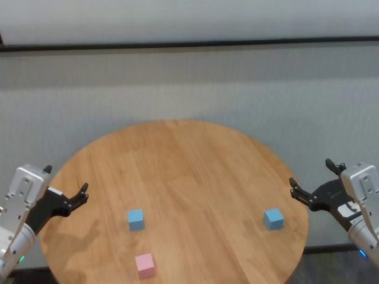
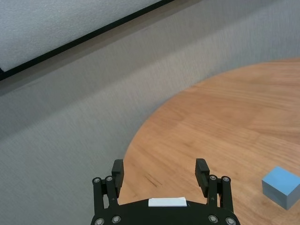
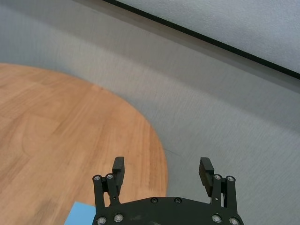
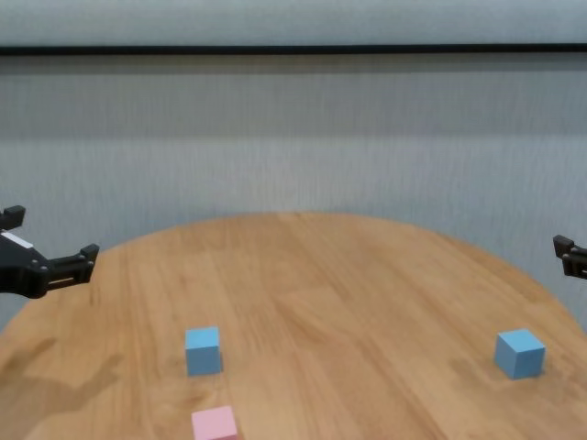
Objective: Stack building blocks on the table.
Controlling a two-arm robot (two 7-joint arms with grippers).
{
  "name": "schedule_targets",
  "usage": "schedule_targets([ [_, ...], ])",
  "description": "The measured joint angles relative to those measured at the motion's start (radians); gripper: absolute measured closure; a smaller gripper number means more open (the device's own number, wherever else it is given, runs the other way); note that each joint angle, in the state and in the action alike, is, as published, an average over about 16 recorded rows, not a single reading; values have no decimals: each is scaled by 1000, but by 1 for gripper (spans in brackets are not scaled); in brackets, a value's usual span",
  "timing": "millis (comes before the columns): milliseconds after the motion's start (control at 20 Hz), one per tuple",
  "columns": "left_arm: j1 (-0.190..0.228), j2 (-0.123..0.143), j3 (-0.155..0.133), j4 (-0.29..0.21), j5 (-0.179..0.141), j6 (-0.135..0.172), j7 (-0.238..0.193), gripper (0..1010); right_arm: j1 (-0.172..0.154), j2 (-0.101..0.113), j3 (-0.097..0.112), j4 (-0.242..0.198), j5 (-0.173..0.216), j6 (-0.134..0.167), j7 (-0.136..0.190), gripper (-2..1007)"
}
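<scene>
Black left hand [image 1: 66, 181] is spread wide, holding nothing, hovering over the table's [image 1: 195, 171] left edge, fingertips pointing inward across the wood. In the left wrist view both fingers [image 2: 202, 171] stand well apart with bare wood between them. Right hand [image 1: 314, 177] mirrors it: released, nothing in it, hanging just off the table's right edge, fingers aimed inward. Right wrist view shows its fingers [image 3: 206, 168] apart, one over the rim, the other against the grey wall beyond.

Blocks, all flat on the wood, none stacked, none touching:
- left blue block [image 1: 135, 219]: left-centre, near the left hand but clear of it; also visible at the edge of the left wrist view [image 2: 281, 186].
- pink block [image 1: 144, 265]: just nearer the robot than that blue one, close to the near edge, small gap between the two.
- right blue block [image 1: 273, 219]: close to the right rim, near the right hand, well apart from the other two. A corner of it shows under the hand in the right wrist view [image 3: 82, 214].

Table is round, light wood planks. Grey wall with a black strip [image 1: 189, 44] behind.
</scene>
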Motion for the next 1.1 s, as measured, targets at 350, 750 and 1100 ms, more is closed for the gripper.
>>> schedule_targets([
  [350,0,0,0,0,0,0,0,11,0,0,0,0,0,0,0,4],
  [750,1,1,-1,-1,0,0,-1,10,0,0,0,0,0,0,0,4],
  [1100,32,38,-24,-26,-13,-24,-37,10,0,0,0,0,0,0,0,4],
])
